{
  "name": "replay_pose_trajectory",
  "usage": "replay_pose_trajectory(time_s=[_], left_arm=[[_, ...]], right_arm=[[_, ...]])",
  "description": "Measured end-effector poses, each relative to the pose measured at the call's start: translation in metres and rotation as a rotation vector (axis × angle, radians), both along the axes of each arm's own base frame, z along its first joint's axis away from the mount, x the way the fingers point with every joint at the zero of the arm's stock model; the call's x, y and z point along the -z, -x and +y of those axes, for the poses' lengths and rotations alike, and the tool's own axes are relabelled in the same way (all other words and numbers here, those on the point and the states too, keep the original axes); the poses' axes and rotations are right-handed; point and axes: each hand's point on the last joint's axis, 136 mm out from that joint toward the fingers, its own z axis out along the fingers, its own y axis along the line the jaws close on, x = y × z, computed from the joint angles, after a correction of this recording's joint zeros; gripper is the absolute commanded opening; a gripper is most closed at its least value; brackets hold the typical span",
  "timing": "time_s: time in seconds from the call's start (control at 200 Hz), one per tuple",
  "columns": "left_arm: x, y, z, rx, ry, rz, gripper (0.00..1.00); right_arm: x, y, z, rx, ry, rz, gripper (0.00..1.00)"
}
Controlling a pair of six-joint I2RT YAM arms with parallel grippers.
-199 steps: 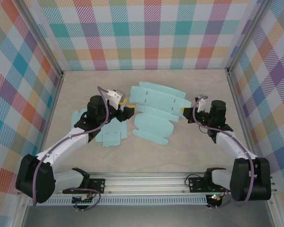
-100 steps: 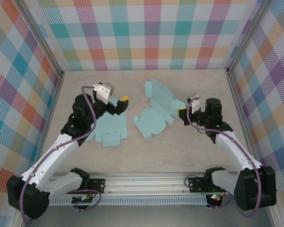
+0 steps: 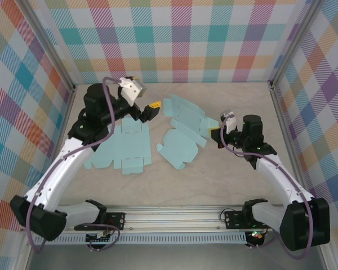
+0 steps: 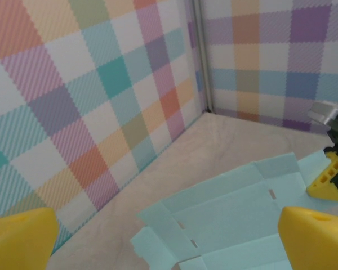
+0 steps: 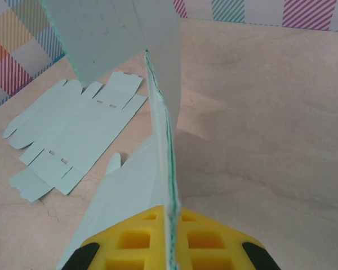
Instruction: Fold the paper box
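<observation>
A light teal paper box [image 3: 183, 135] lies unfolded at mid-table, its right side lifted. My right gripper [image 3: 216, 135] is shut on that right edge. In the right wrist view the sheet [image 5: 160, 112] stands on edge between the yellow pads [image 5: 135, 242], with the right gripper [image 5: 172, 239] closed tight on it. My left gripper [image 3: 152, 107] hangs open above the table, left of the box's back part and touching nothing. In the left wrist view the left gripper [image 4: 169, 242] has its yellow fingertips [image 4: 318, 236] far apart, with the paper box [image 4: 236, 208] lying beyond them.
A second teal cutout [image 3: 121, 147] lies flat on the table's left half, also in the right wrist view as the flat cutout [image 5: 73, 135]. Plaid walls [image 3: 180, 39] enclose the back and sides. A metal rail [image 3: 174, 216] runs along the near edge.
My left gripper opened wider and rose almost straight up. The box, held by the right gripper, shifted and its right side came up.
</observation>
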Motion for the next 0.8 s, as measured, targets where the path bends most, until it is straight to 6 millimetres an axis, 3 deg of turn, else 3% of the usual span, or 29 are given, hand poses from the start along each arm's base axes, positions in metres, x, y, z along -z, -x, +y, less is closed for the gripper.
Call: replay_pose_trajectory(time_s=[0.21,0.465,0.805], left_arm=[[0.053,-0.029,-0.028,0.081,-0.174,0.063,1.00],[0.065,-0.052,-0.040,0.129,-0.288,0.015,1.00],[0.109,-0.092,-0.058,0.212,-0.408,0.056,0.99]], right_arm=[[-0.004,0.000,0.002,-0.009,0.013,-0.008,0.00],[-0.012,0.001,0.006,-0.031,0.029,-0.030,0.00],[-0.018,0.004,0.011,-0.058,0.049,-0.038,0.00]])
